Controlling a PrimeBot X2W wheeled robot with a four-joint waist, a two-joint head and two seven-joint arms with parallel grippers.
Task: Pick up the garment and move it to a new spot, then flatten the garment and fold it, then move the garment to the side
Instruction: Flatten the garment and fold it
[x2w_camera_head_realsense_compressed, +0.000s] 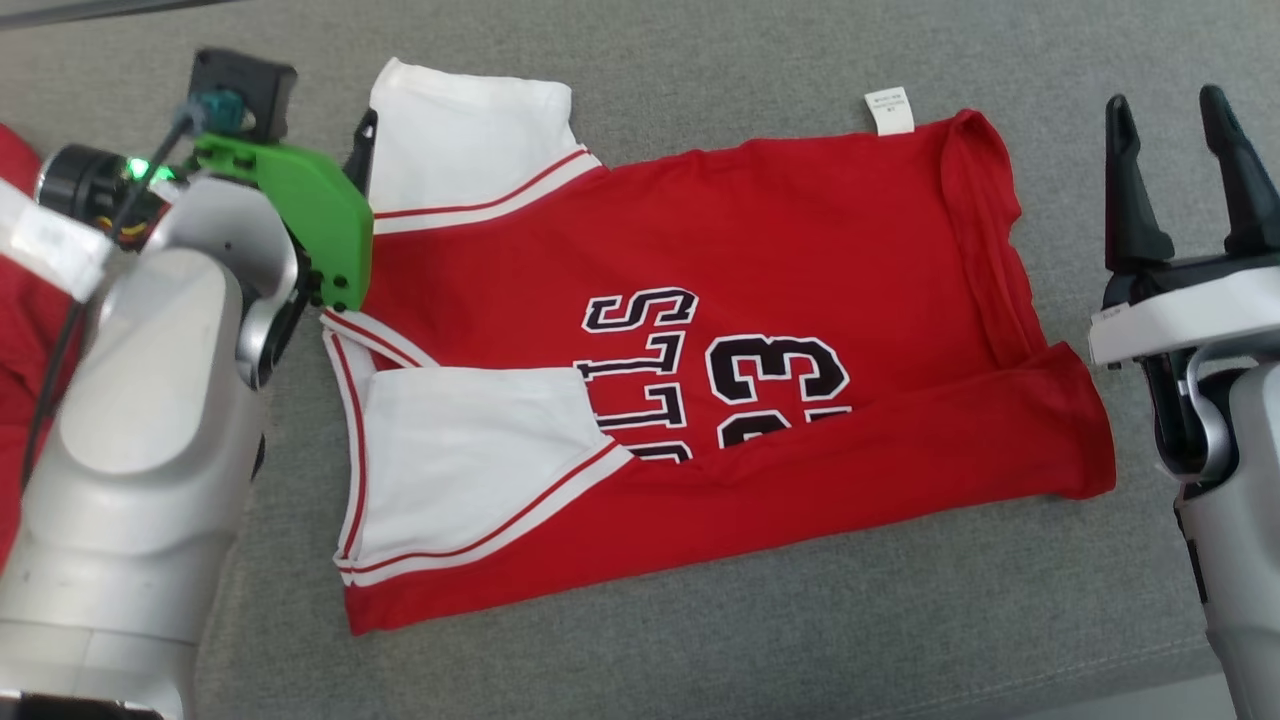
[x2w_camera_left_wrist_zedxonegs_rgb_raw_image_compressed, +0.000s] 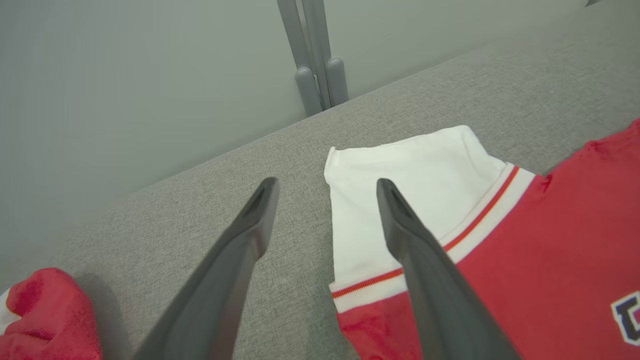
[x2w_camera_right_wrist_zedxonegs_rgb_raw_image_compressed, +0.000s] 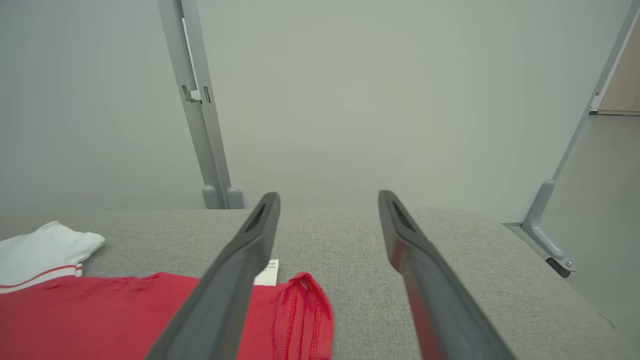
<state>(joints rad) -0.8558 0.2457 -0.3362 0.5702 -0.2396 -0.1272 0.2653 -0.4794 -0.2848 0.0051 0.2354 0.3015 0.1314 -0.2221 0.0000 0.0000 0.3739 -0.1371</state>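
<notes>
The garment (x2w_camera_head_realsense_compressed: 700, 300) is a red jersey with white sleeves and black-and-white lettering. It lies spread sideways on the grey padded surface (x2w_camera_head_realsense_compressed: 700, 640), with its near long edge folded up over part of the print. My left gripper (x2w_camera_left_wrist_zedxonegs_rgb_raw_image_compressed: 326, 187) is open at the jersey's left end, its fingers on either side of the far white sleeve's (x2w_camera_left_wrist_zedxonegs_rgb_raw_image_compressed: 400, 165) edge and holding nothing. In the head view its wrist hides most of it. My right gripper (x2w_camera_head_realsense_compressed: 1167, 100) is open and empty, just off the jersey's right hem (x2w_camera_right_wrist_zedxonegs_rgb_raw_image_compressed: 305, 310).
Another red cloth (x2w_camera_head_realsense_compressed: 20, 300) lies at the far left beside my left arm, and the left wrist view also shows this red cloth (x2w_camera_left_wrist_zedxonegs_rgb_raw_image_compressed: 45, 315). A white label (x2w_camera_head_realsense_compressed: 889, 110) sticks out at the jersey's far edge. Grey frame posts (x2w_camera_right_wrist_zedxonegs_rgb_raw_image_compressed: 200, 125) and a pale wall stand behind the surface.
</notes>
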